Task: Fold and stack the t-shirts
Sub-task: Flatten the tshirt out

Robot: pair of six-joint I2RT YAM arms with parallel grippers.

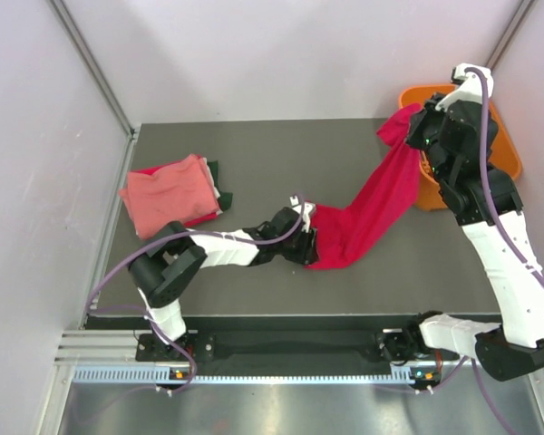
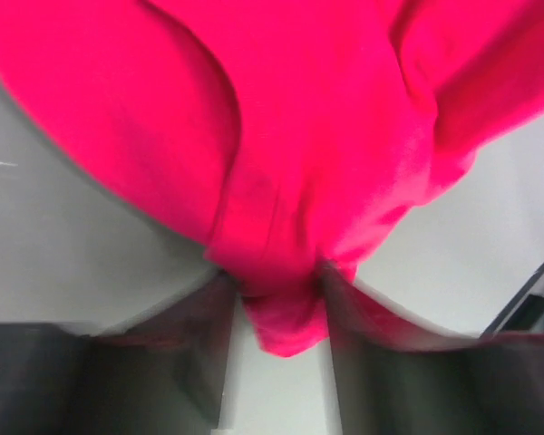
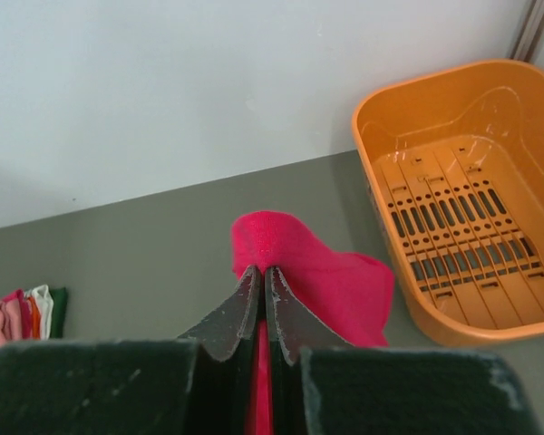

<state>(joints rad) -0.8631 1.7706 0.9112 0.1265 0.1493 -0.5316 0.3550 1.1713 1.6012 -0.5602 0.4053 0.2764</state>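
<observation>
Spreading step, I judge: crimson t-shirt stretches between left fingers, pinching its end on the worktop, and right fingers pinching its raised end (by the orange basket); next, lay it flat.

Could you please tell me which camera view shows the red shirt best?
The top view: the red shirt shows in full length, stretched out. The left wrist view shows a blurred bunch in the left pincer; the right wrist view, one fold pinched in the right pincer.
</observation>
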